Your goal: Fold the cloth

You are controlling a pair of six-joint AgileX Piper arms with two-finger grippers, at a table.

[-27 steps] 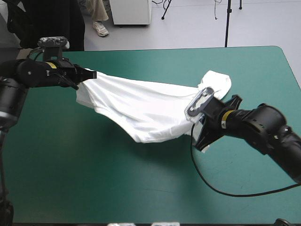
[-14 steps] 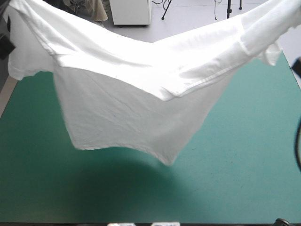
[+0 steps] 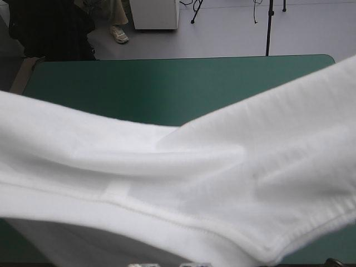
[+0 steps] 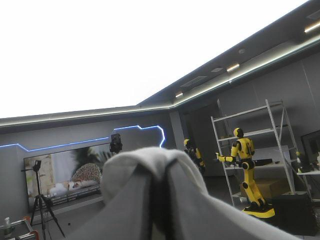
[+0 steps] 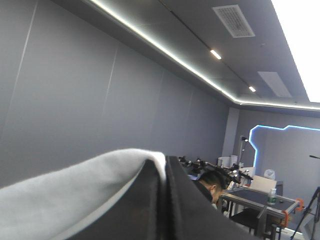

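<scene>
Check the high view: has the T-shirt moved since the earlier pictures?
Yes. The T-shirt has risen toward the camera. Earlier it sagged low over the teal-green table; now it hides the table's near part, leaving only the far strip and bits of the near corners showing.

Robotics lab or test hall, definitely not anybody's home

Big work table (image 3: 167, 83) with a teal-green cover across the upper half of the high view, bare grey floor (image 3: 222, 33) behind it along the top of the frame, a white cabinet (image 3: 156, 14) at top centre and a black stand pole (image 3: 267, 28) at top right. Both wrist views look upward into a big hall: plain grey walls (image 5: 75, 100), long ceiling light strips (image 5: 160, 46), a ceiling vent (image 5: 233, 21), an open metal shelving rack (image 4: 247, 112), a tripod (image 4: 38, 200)
</scene>
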